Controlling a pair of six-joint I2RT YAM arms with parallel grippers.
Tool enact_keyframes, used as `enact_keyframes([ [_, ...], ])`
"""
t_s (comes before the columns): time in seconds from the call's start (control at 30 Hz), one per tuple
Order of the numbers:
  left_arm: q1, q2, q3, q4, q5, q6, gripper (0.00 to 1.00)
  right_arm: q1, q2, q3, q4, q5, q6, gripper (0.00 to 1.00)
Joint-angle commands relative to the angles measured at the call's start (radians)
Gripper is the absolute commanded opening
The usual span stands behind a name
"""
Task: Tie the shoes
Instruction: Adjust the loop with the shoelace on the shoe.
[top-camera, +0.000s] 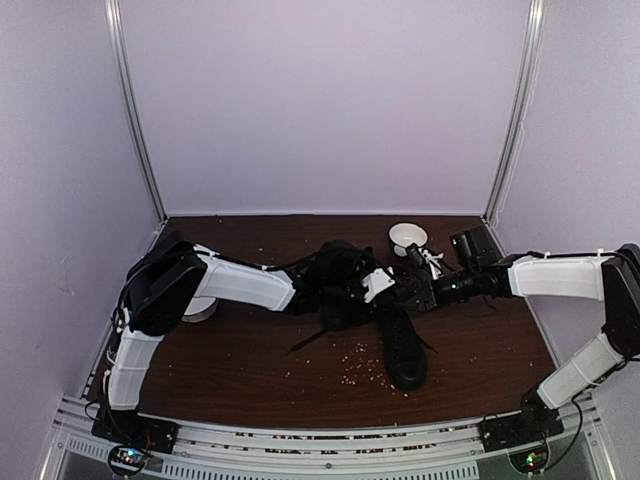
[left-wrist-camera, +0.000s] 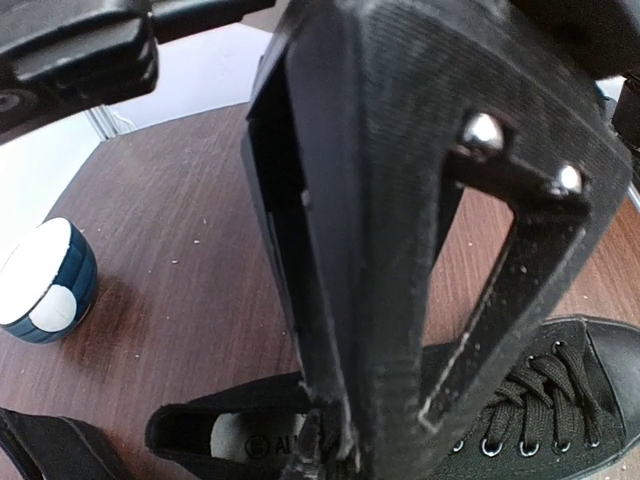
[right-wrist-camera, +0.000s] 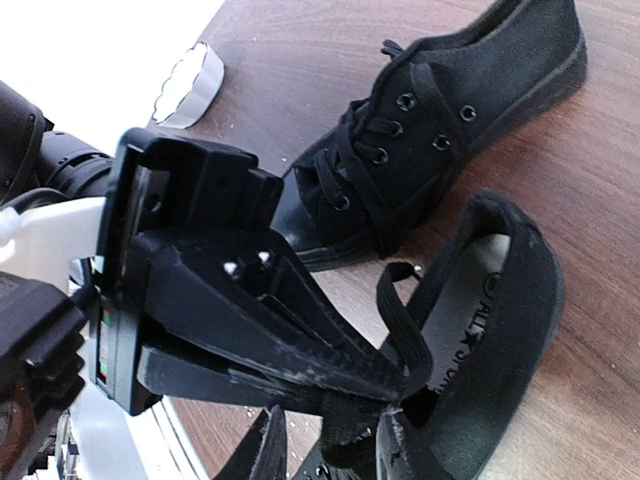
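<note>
shoe (top-camera: 405, 350) | long axis far-to-near, toe toward near edge | right tool (right-wrist-camera: 365, 400) pinching lace (right-wrist-camera: 395, 320)

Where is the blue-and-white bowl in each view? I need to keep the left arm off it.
Top external: the blue-and-white bowl at the left, partly hidden under the left arm.
Left wrist: the bowl at the left edge.
Right wrist: not in it.
Shared landmark: the black sneakers, in all three views.
</note>
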Motion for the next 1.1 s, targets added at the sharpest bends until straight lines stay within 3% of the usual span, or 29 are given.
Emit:
enact_keyframes([
  [0.0,0.013,-0.019,0.022,0.044,0.011,0.001,0.0,0.01,0.008,-0.014,0.074,0.017,0.027,0.29],
  [0.27,0.017,-0.02,0.029,0.038,0.017,0.001,0.0,0.011,0.026,-0.021,0.046,0.044,0.025,0.15],
  [0.4,0.019,-0.02,0.029,0.036,0.023,0.001,0.0,0.01,0.023,-0.016,0.018,0.053,0.018,0.01],
  [0.5,0.022,-0.025,0.029,0.014,0.043,0.024,0.0,0.009,0.008,-0.009,-0.003,0.066,0.005,0.0],
  [0.53,0.023,-0.03,0.03,0.003,0.052,0.046,0.02,0.009,0.003,-0.006,-0.012,0.068,0.001,0.0],
  [0.63,0.032,-0.055,0.027,-0.043,0.063,0.143,0.37,0.007,-0.001,0.011,-0.042,0.065,-0.017,0.0],
  [0.73,0.036,-0.084,0.023,-0.099,0.058,0.272,0.55,0.007,0.002,0.026,-0.067,0.059,-0.033,0.0],
  [0.87,0.04,-0.093,0.067,-0.226,0.063,0.404,0.68,0.007,0.0,0.033,-0.076,0.047,-0.04,0.0],
  [1.07,0.038,-0.043,0.172,-0.347,0.057,0.521,0.71,0.007,-0.006,0.038,-0.082,0.032,-0.04,0.0],
])
